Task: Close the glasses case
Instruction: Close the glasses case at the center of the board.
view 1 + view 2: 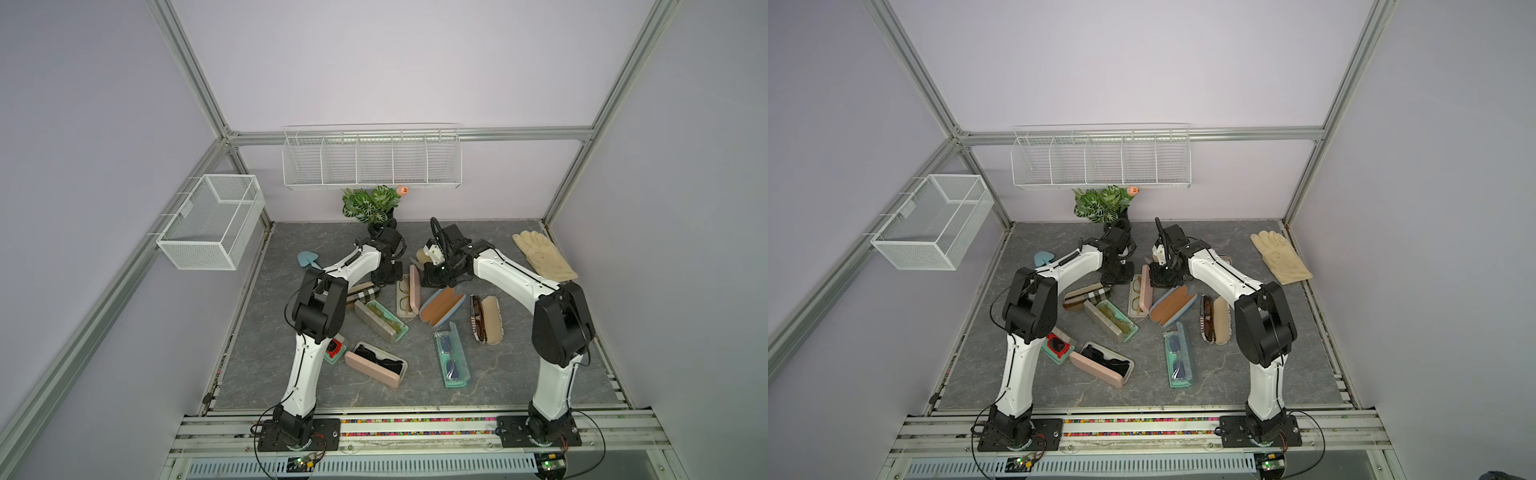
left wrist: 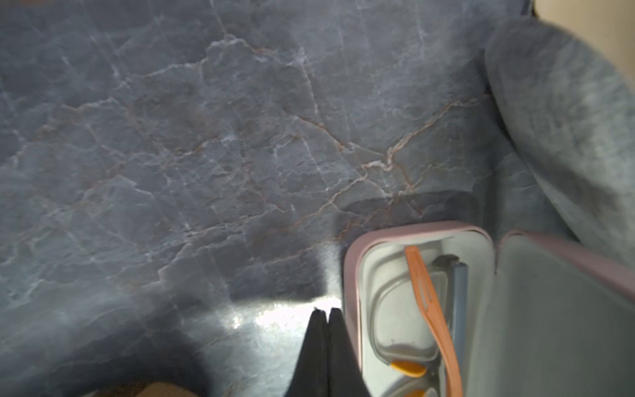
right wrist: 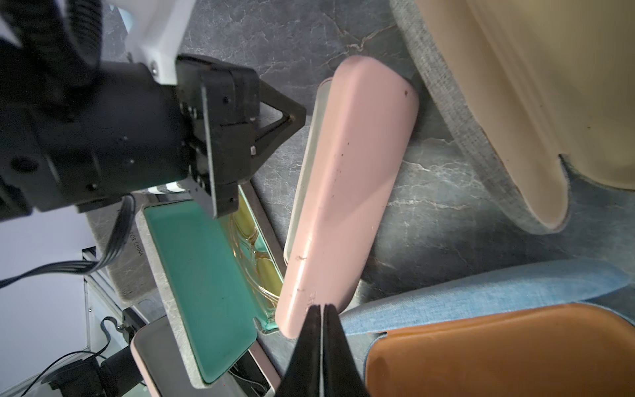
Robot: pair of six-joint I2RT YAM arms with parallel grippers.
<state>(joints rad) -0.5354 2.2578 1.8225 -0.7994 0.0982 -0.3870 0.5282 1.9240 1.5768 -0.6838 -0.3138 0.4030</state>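
Fingers [image 2: 314, 343] of my left gripper [image 2: 323, 310] press together on nothing, just beside the open pink glasses case [image 1: 414, 291], which lies on the table [image 1: 498, 374] between my two grippers, glasses [image 2: 422, 299] inside, lid [image 3: 347, 178] standing up. My right gripper's [image 3: 321, 306] fingers [image 3: 309, 343] are pressed together too, their tips at the outer face of that lid.

Pink glasses case [image 1: 414, 286]; grey white-veined marble tabletop [image 1: 498, 365]; blue case [image 1: 442, 305], brown lining; plaid case [image 1: 368, 291]; cream glove [image 1: 544, 255].

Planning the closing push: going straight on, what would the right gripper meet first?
Probably the pink case's raised lid, just ahead of the shut right gripper; depth is unclear.
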